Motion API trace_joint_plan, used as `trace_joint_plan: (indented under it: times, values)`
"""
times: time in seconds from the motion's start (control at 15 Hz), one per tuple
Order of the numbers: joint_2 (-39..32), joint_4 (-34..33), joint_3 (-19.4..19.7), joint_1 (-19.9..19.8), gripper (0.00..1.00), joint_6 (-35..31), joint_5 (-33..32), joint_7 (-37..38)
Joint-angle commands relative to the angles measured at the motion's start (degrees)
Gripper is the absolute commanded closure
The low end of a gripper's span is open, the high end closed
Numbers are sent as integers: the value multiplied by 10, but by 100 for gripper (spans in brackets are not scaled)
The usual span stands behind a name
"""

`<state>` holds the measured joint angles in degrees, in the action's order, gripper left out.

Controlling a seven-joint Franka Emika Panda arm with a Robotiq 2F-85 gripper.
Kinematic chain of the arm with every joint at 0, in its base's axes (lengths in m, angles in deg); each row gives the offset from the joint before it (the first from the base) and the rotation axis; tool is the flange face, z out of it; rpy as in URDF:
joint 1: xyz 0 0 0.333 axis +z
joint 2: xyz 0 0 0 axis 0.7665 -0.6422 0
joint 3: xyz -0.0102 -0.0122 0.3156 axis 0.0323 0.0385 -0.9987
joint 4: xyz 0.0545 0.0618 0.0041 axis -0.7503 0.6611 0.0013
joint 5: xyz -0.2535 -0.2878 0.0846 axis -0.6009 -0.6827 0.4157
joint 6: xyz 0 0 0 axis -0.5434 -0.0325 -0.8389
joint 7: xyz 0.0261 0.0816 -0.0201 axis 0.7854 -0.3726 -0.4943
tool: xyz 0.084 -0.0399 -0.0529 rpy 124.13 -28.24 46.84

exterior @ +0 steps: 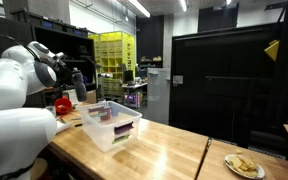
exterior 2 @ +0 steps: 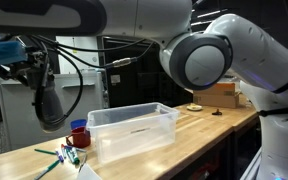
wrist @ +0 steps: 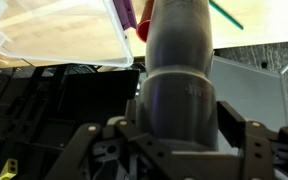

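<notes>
My gripper (wrist: 179, 138) is shut on a tall grey bottle (wrist: 179, 70), with one finger on each side of its body. In both exterior views the bottle (exterior 2: 50, 103) (exterior: 80, 88) hangs upright in the gripper (exterior 2: 44, 78) above the end of the wooden table (exterior: 164, 150). A red cup (exterior 2: 79, 134) (exterior: 62, 103) stands just beneath and beside it. A clear plastic bin (exterior 2: 134, 135) (exterior: 104, 138) sits next to the cup, with a purple thing (exterior: 108, 113) on the outside. In the wrist view the bin's rim (wrist: 116, 40) lies at the upper left.
Green markers (exterior 2: 56, 156) (wrist: 224, 14) lie on the table by the red cup. A plate with food (exterior: 244, 165) and a cardboard box (exterior 2: 222, 95) stand at the table's other end. Beyond the table edge are dark crates (wrist: 44, 110) and shelving (exterior: 114, 55).
</notes>
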<state>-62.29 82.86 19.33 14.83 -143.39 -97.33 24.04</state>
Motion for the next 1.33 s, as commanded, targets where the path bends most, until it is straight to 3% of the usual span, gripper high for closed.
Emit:
trace_joint_plan:
  times: [0.0, 0.47, 1.27]
  values:
    - [29, 0, 14, 4, 47, 19, -19, 1]
    - [61, 0, 15, -16, 47, 34, -24, 1]
    - [82, 0, 2, -92, 47, 28, -13, -3]
